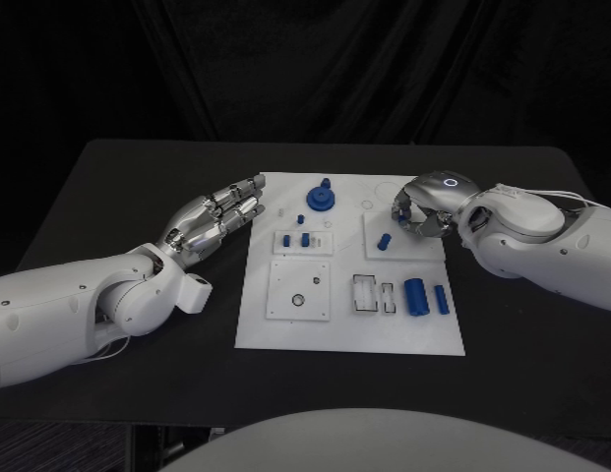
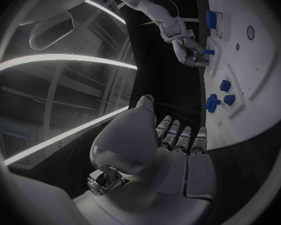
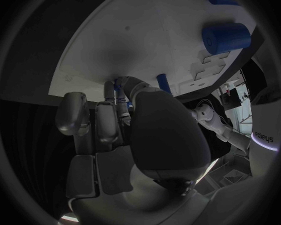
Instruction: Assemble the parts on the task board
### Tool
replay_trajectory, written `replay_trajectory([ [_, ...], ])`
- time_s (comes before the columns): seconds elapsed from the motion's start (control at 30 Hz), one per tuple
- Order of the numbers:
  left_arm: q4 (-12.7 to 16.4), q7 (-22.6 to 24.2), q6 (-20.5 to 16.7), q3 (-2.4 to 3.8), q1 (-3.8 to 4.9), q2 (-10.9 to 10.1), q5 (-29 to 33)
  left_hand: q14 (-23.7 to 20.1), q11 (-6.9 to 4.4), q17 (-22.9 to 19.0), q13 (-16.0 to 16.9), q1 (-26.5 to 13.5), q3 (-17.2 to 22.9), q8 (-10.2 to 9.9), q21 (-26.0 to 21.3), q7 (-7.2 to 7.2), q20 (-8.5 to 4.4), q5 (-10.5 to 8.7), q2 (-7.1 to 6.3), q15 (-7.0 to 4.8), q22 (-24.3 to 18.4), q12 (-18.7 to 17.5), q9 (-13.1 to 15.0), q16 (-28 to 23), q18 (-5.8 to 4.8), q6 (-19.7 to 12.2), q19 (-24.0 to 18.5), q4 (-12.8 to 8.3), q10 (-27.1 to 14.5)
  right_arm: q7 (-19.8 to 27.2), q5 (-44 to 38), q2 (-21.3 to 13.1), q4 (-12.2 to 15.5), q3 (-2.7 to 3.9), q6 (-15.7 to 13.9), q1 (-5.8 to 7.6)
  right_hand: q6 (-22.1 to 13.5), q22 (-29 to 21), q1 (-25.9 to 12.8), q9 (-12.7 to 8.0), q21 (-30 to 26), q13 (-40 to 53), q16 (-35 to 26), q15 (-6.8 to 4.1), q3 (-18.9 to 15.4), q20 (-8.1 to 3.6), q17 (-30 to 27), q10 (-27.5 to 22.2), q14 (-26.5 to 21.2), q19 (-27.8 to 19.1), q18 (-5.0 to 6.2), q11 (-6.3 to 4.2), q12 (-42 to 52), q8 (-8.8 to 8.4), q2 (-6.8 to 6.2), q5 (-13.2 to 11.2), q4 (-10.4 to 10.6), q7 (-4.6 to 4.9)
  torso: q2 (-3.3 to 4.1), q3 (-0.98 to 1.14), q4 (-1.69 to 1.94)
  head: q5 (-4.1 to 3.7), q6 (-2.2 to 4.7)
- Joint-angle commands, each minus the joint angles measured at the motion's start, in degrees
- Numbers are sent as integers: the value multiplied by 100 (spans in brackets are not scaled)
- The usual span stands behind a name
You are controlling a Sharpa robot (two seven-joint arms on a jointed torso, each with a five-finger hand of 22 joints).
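Note:
The white task board (image 1: 336,329) lies mid-table. On its far part a blue gear-like part with a peg (image 1: 323,199) stands, with small blue pieces (image 1: 295,240) nearer. A blue peg (image 1: 386,239) stands upright at the upper right. Two blue cylinders (image 1: 416,296) lie at the near right. My left hand (image 1: 220,216) hovers beside the board's left edge, fingers straight and apart, holding nothing. My right hand (image 1: 426,208) is over the board's far right corner with fingers curled in. In the right wrist view a sliver of a small blue part (image 3: 118,83) shows pinched between those fingers (image 3: 109,115).
Two clear rectangular holders (image 1: 372,293) stand by the cylinders, and a ring (image 1: 299,300) sits on the near-left square plate. Bare black table (image 1: 135,177) surrounds the board. The left wrist view shows the gear part (image 2: 212,102) ahead of my left hand (image 2: 178,150).

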Motion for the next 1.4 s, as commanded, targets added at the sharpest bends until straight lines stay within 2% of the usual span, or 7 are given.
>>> replay_trajectory([
  [0.03,-1,862,90,4,-15,-5,1,0,-20,6,1,62,8,18,-18,46,42,32,17,31,-9,19,4,18,102,-4,-9,-27,-23,15,-1,35,-28,-41,-54,-79,83,816,86,83,1,31,-19,-36,14,-14,-2,96,17,24,-21,-42,50,45,48,-37,-56,-4,6,3,3,-14,-1],
  [0.33,-27,801,124,4,-24,10,1,10,-2,9,-1,73,31,14,-18,65,68,85,27,64,-9,9,2,26,101,-21,-9,-52,-40,104,168,62,-47,-35,-207,-82,76,824,56,169,19,22,-8,-37,51,-17,11,109,35,39,-26,-41,8,69,79,-134,-57,-5,4,10,0,0,-1],
  [0.5,-41,777,142,4,-27,22,1,23,13,13,2,83,43,14,-18,74,78,102,28,75,-9,20,2,33,100,-22,-9,-69,-37,118,188,56,-47,-28,-239,-82,74,832,56,178,50,20,0,-37,55,-17,20,111,40,52,-32,-42,2,70,79,-144,-60,-6,7,2,-5,47,-1],
  [0.7,-61,747,167,4,-30,31,1,30,28,15,1,94,56,11,-18,69,87,116,31,86,-9,18,0,39,100,-37,-9,-86,-41,135,331,24,-15,-21,-266,-82,91,841,58,218,81,19,13,-45,68,-21,34,147,55,70,-38,-53,-5,88,77,-165,-74,-14,8,6,-5,78,-1],
  [1.0,-101,706,202,4,-40,61,1,43,30,19,0,118,86,9,-18,77,98,139,44,103,-9,12,-1,49,98,-50,-9,-119,-53,121,452,-51,81,1,-290,-80,65,850,57,234,113,17,33,-49,78,-25,56,157,70,87,-43,-55,-15,77,70,-169,-82,-14,12,0,12,55,-1],
  [1.27,-111,688,215,4,-47,69,1,50,32,22,0,122,92,10,-18,81,100,142,46,107,-9,14,-1,54,97,-51,-9,-125,-53,102,464,-131,189,17,-293,-75,41,854,51,242,126,16,41,-49,84,-26,64,165,77,94,-46,-54,-22,64,67,-174,-82,-11,13,1,-2,69,-1],
  [1.4,-113,679,217,4,-48,68,1,51,33,22,1,123,93,10,-18,82,100,143,47,108,-9,16,-1,54,97,-52,-9,-127,-53,92,465,-176,258,23,-318,-64,34,855,49,245,127,16,41,-49,85,-26,64,166,78,96,-47,-53,-25,60,66,-177,-82,-11,13,-2,3,66,-1],
])
